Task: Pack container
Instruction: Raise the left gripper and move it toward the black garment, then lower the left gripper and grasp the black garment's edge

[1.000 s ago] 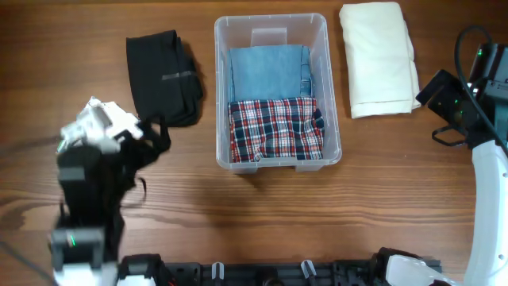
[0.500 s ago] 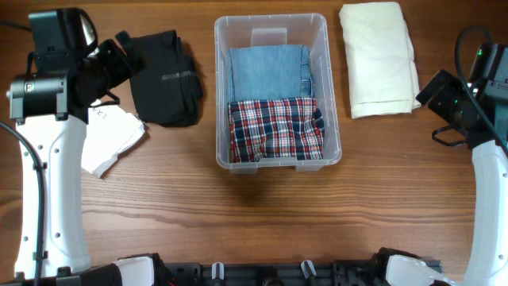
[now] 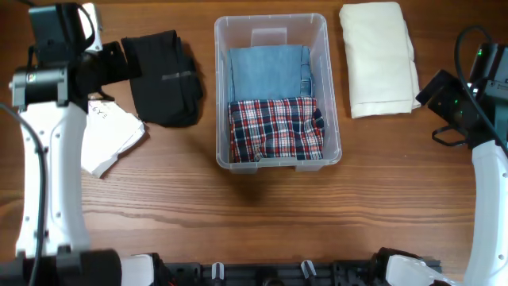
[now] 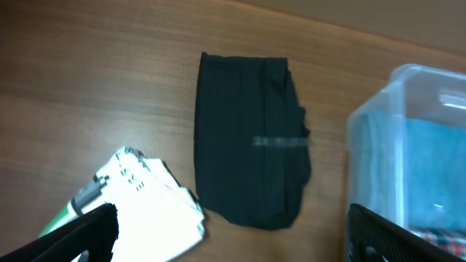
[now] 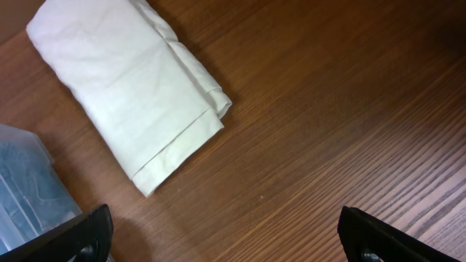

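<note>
One container (image 3: 219, 95) holds two garments, denim garment (image 3: 266, 71) and plaid garment (image 3: 274, 127); three lie outside, black garment (image 3: 165, 75), cream garment (image 3: 379, 57), white garment (image 3: 107, 139); only the wrist views show left gripper (image 4: 231, 236) and right gripper (image 5: 222, 236) spread apart

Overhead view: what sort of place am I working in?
Probably a robot test bench for packing clothes: a wooden table, a clear container holding folded denim and plaid cloth, a black garment and a cream garment beside it.

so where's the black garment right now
In the overhead view the black garment lies on the left side, just left of the container, with a white garment to its lower left.
</note>
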Controlling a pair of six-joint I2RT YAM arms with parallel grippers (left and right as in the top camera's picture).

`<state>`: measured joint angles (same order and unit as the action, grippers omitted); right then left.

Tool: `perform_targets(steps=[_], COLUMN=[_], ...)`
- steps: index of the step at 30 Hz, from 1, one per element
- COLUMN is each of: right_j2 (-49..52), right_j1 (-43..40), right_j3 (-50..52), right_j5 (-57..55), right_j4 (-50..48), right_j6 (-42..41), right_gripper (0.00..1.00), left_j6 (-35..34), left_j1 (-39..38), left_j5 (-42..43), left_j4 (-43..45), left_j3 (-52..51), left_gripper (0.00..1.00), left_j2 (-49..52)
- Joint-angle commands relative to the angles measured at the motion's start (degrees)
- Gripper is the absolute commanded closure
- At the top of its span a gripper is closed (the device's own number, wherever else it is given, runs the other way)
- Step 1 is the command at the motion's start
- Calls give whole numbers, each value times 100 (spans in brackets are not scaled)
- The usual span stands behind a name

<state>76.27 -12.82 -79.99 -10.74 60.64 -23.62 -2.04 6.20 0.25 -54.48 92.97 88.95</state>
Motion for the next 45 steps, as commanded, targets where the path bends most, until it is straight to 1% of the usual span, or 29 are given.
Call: perform_targets(steps=[1,6,9,16,22,36,38,42,45], right_j2=[46,46,46,46,46,46,46,46,46], right_j1=[-7,-7,-7,-7,-7,-7,-7,-7,-7], right_j3=[-15,-15,-15,-15,-15,-15,-15,-15,-15], right_j5=[-39,-39,-39,-39,-39,-39,-39,-39,-39], right_j4=[-4,-4,-4,-4,-4,-4,-4,-4,-4], right_j6=[-39,-39,-39,-39,-37,-35,-37,-39,-37], right_gripper=[0,0,0,0,0,0,0,0,0], left_j6=[487,527,527,461,457,461,461,461,463], left_j1=[48,81,81,87,232,234,234,234,234], left_j5=[28,57,273,264,275,313,315,315,313], left_j4=[234,960,1453,1834,1873,1777,1764,1766,1805], left_j3=[79,79,79,79,79,79,79,68,13], left_gripper=[0,0,0,0,0,0,1,6,7], left_j2=[704,1534,2131,3198,3558,4221,4245,4251,4325])
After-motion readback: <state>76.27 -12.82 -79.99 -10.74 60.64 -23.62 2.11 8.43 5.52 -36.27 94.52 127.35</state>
